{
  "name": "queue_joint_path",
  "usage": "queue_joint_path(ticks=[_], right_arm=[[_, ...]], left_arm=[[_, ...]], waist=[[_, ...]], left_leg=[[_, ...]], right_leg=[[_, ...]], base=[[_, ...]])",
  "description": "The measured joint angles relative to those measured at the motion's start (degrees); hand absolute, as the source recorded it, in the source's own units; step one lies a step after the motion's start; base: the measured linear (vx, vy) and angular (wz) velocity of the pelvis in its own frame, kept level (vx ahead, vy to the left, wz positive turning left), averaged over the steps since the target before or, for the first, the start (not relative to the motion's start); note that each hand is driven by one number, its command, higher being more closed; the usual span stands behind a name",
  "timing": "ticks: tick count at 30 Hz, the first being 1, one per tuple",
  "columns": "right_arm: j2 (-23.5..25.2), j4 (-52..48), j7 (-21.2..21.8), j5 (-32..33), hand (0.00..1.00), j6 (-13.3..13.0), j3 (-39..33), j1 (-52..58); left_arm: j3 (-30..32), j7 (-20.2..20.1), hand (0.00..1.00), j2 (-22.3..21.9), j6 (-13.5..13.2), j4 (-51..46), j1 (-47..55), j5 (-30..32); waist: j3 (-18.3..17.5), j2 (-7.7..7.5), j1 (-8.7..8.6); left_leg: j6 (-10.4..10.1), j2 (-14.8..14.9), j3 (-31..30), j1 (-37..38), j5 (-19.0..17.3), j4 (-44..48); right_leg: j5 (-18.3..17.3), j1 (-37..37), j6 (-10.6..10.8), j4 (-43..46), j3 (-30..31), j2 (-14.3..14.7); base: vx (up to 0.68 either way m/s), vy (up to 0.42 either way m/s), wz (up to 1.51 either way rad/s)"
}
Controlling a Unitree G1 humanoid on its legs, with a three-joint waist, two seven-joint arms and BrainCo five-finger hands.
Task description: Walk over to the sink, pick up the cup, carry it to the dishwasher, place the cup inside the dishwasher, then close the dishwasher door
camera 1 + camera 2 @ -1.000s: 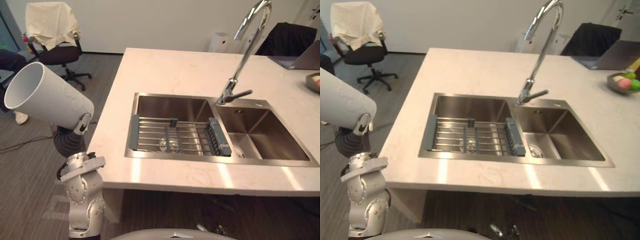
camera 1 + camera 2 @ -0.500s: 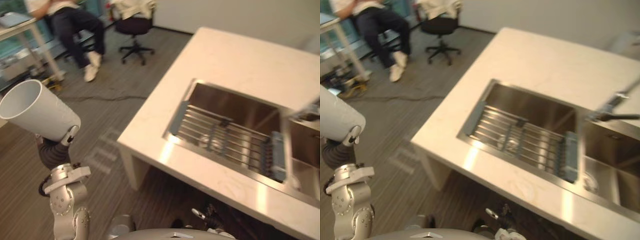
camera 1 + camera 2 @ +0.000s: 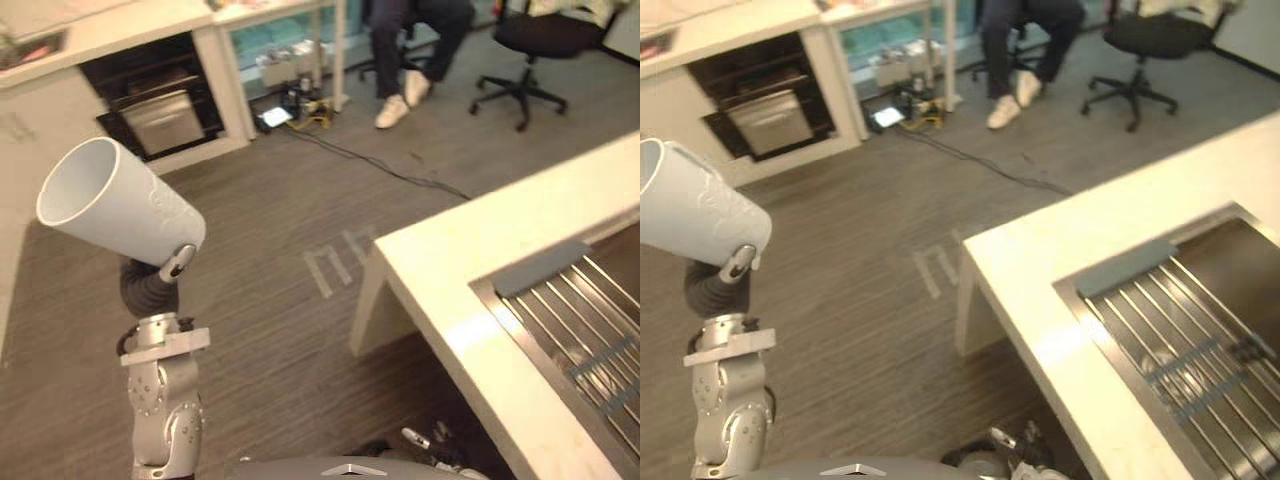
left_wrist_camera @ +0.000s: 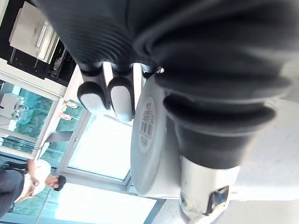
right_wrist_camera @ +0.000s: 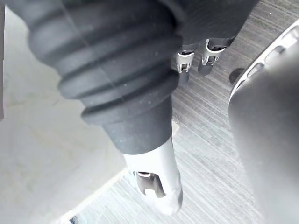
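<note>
The left hand (image 4: 120, 95) curls round the tilted white cup (image 3: 120, 205), held up at left over the floor (image 3: 280, 210), well apart from the surface (image 3: 470, 270). The right hand (image 5: 156, 179) hangs relaxed, fingers loose.

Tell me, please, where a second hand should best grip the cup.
Probably the bare wall just below the open rim, coming from the robot's right: the cup tilts mouth-up, and the left hand wraps its base end.

one cup (image 3: 120, 205), one island sink (image 3: 1245, 250), two office chairs (image 3: 545, 35)
</note>
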Motion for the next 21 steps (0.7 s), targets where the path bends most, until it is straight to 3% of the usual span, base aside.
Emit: queue_joint_path(ticks=[3, 5, 7, 8, 9, 10, 12, 14, 17, 21], right_arm=[[-1.5, 0.0, 0.0, 0.4, 0.0, 0.5, 1.5, -0.7], [-1.7, 0.0, 0.3, 0.5, 0.0, 0.5, 1.8, -0.5], [-1.7, -0.1, 0.9, 0.4, 0.0, 0.3, 1.9, 0.5], [-1.4, -0.1, 1.5, 0.3, 0.0, -0.5, 2.0, 1.4], [-0.4, -0.1, 1.8, 0.3, 0.0, -0.9, 1.9, 3.0], [0.3, -0.1, 2.2, 0.4, 0.0, -0.9, 1.9, 3.7], [1.7, -0.2, 2.6, 2.1, 0.0, -1.7, 1.7, 5.3], [2.2, -2.6, 2.7, 2.1, 0.0, -2.5, 2.6, 5.8], [2.9, -6.4, 3.0, 2.2, 0.0, -4.1, 4.4, 5.7], [2.9, -6.9, 3.8, 3.9, 0.0, -3.9, 6.1, 5.8]], left_arm=[[-1.5, 0.4, 1.0, 0.3, 0.1, 1.0, -1.4, 0.2], [-1.9, 2.0, 1.0, 1.3, 0.1, 2.0, -0.9, 0.8], [-2.3, 3.2, 1.0, 2.2, 0.1, 2.0, -0.9, 0.9], [-3.0, 3.6, 1.0, 2.1, 0.0, 2.1, -1.1, 1.6], [-4.2, 3.7, 1.0, 2.3, -0.7, 2.3, -1.3, 1.9], [-4.7, 3.6, 1.0, 2.4, -1.2, 2.8, -1.7, 1.9], [-6.8, 3.5, 1.0, 2.1, -1.7, 8.5, -4.2, 1.7], [-8.2, 3.5, 1.0, 2.1, -1.6, 10.4, -4.1, 1.7], [-10.7, 3.5, 1.0, 2.2, -1.7, 9.7, -4.1, 1.8], [-14.7, 3.2, 1.0, 2.2, -1.4, 8.5, -5.4, 3.0]], waist=[[-0.3, 0.34, 1.48], [-0.5, -0.72, 1.98], [-0.7, -1.29, 1.49], [-0.9, -1.36, 0.69], [-1.3, -1.63, -0.13], [-1.5, -2.54, -0.6], [-0.1, -3.03, -1.59], [0.2, -4.14, -1.11], [-0.7, -4.98, -0.57], [-1.9, -4.65, -1.2]], left_leg=[[-3.1, -2.6, -2.1, -0.2, 0.8, -6.0], [-2.6, -4.1, -3.5, -0.2, 0.6, -6.8], [-1.4, -5.4, -6.1, -0.5, 0.7, -7.3], [-0.2, -6.3, -9.1, -1.4, 1.3, -7.8], [0.8, -7.0, -12.9, -3.3, 1.9, -7.6], [1.4, -7.4, -15.0, -4.3, 2.3, -7.6], [2.7, -8.3, -22.2, -6.2, 3.7, -6.9], [2.2, -9.5, -24.9, -6.0, 3.2, -6.3], [1.5, -9.5, -25.5, -6.3, 3.4, -6.9], [-0.5, -9.0, -25.7, -5.1, 6.1, -10.5]], right_leg=[[3.0, 0.5, 0.4, -0.3, -3.3, -0.5], [5.4, 1.0, 0.0, -1.6, -3.0, -1.0], [7.6, 1.0, 0.4, -1.6, 4.0, -2.0], [8.2, 0.0, 0.3, -1.3, 14.0, -2.5], [4.9, -2.7, 0.1, -1.3, 27.3, -1.3], [3.1, -3.5, 0.6, -1.8, 34.2, 0.2], [0.2, -5.3, 1.9, -2.5, 58.4, 7.2], [1.0, -6.1, 2.6, -1.2, 68.4, 8.9], [0.3, -6.2, 4.4, -0.8, 71.0, 9.2], [0.5, -4.8, 4.4, -2.7, 66.7, 9.2]], base=[[-0.25, 0.207, 0.74], [-0.21, 0.19, 0.32], [-0.17, 0.206, 0.67], [-0.13, 0.174, 1.28], [-0.08, 0.101, 1.45], [-0.06, 0.032, 1.75], [-0.06, -0.013, 1.71], [-0.11, -0.002, 0.97], [-0.03, -0.034, 0.38], [0.06, -0.069, 0.45]])
